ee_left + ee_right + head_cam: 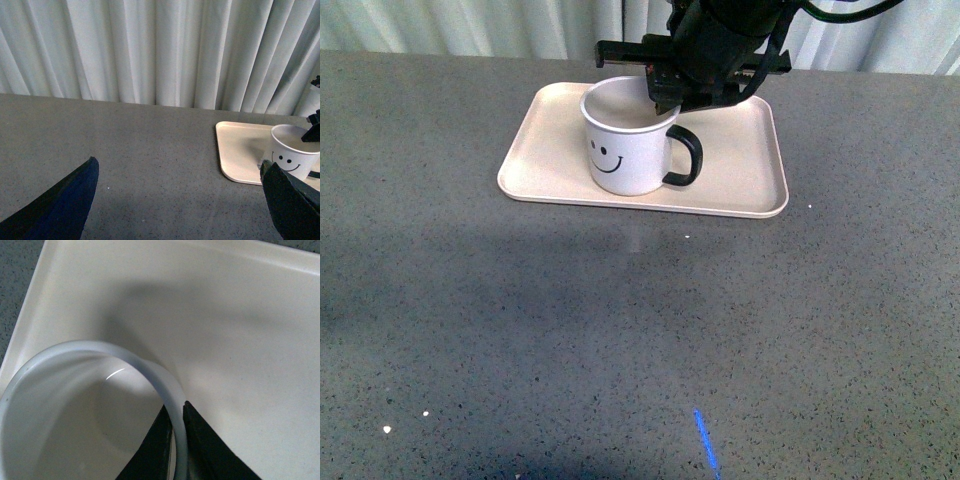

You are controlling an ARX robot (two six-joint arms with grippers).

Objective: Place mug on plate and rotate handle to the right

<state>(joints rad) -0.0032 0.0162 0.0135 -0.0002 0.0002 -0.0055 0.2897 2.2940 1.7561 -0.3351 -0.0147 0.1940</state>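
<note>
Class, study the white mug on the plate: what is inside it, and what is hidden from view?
One finger of the right gripper reaches inside the mug, pinching its wall. Otherwise only bare white interior shows; that finger and the near wall hide part of the bottom.

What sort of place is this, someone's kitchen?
More likely a robot test bench: a bare grey speckled table, a plain white curtain backdrop, and only a smiley mug on a plate, its rim pinched by the right claw.
</note>
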